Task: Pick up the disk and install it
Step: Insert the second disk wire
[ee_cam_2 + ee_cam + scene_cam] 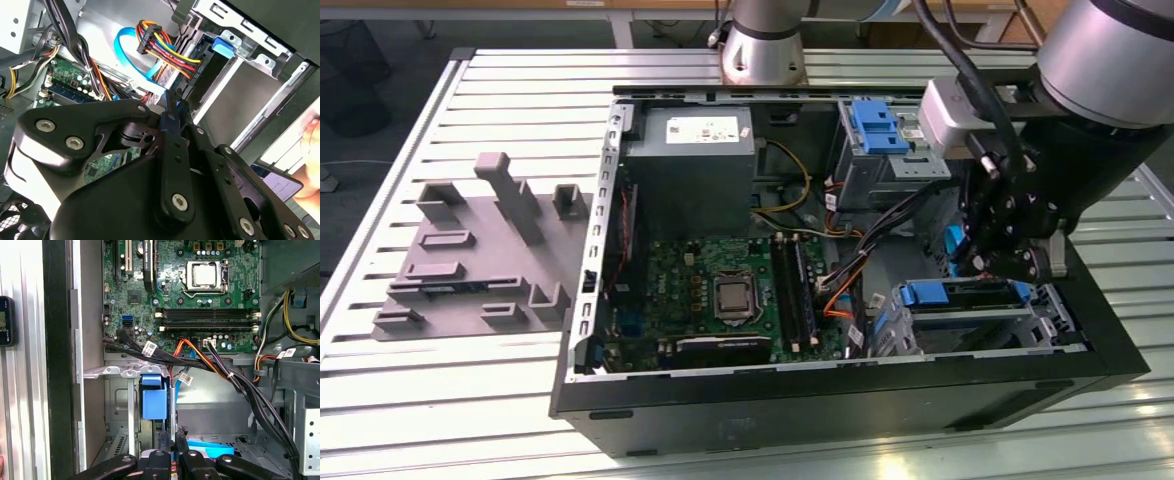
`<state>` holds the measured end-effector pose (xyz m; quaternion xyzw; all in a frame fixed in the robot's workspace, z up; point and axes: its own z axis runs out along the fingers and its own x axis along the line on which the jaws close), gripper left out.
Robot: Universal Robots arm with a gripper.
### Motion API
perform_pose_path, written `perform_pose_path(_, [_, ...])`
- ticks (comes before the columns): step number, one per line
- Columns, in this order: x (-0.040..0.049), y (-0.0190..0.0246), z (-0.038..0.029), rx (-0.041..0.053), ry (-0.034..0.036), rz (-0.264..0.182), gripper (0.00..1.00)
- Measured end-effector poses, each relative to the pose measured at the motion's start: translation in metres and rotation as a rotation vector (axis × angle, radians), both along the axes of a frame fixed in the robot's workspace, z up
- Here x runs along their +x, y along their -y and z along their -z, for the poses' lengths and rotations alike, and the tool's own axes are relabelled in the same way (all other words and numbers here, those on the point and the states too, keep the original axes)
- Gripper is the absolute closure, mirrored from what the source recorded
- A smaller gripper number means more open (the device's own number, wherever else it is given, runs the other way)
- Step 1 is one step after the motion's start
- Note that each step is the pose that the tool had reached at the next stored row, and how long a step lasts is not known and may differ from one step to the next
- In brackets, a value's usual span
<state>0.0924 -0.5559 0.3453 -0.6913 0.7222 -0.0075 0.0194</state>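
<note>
While the arm reached down into the open computer case [854,400], we saw the gripper [171,436] with its fingers drawn close together, though we could not tell whether they pinched anything. It hung between the two drive cages, above a blue-railed bracket [153,397] in the lower bay. We could not pick out the disk with certainty.
</note>
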Motion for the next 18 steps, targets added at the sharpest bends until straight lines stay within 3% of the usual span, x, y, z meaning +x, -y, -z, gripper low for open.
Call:
perform_pose_path(9, [0.0032, 0.0051, 0.0067, 0.0002, -0.0005, 0.000, 0.84])
perform_pose_path(18, [0.0034, 0.0054, 0.0107, 0.0025, -0.0005, 0.000, 0.84])
